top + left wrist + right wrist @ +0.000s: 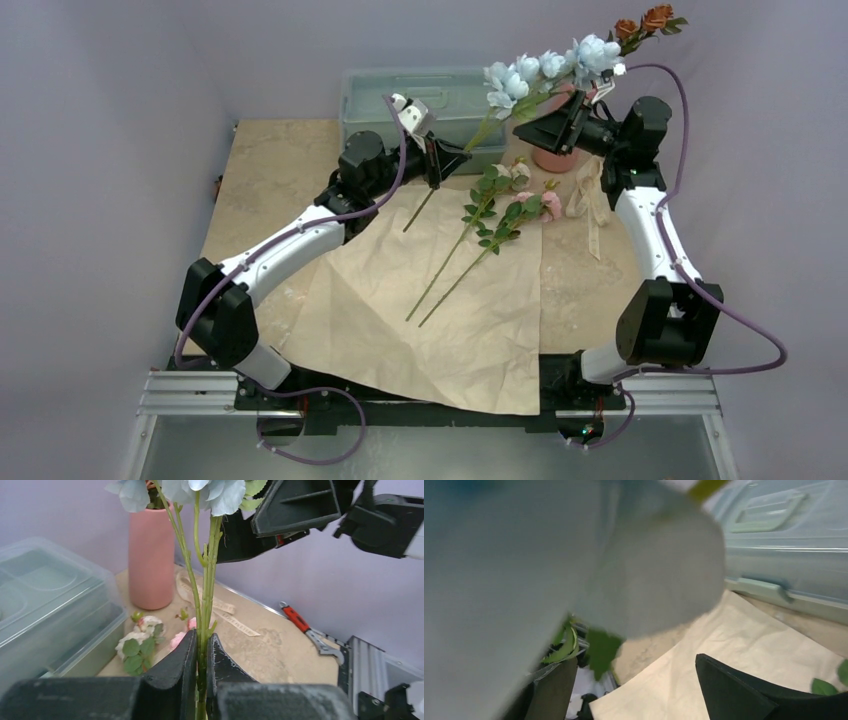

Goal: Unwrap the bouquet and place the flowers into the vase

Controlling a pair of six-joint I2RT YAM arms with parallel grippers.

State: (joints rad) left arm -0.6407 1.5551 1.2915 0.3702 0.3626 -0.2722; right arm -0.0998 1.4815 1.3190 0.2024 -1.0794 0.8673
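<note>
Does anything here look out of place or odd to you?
Yes: a red-handled tool lies at the table edge, and looks like a stray among the florist's things. The ribbon also sprawls loose beside the vase.

High rear overview; two close wrist views; plastic box common to all.

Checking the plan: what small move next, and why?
Probably close the right gripper on the stems below the blue flowers: its jaws stand open beside them, while the left gripper pinches the stems low, ends pointing away from the vase.
</note>
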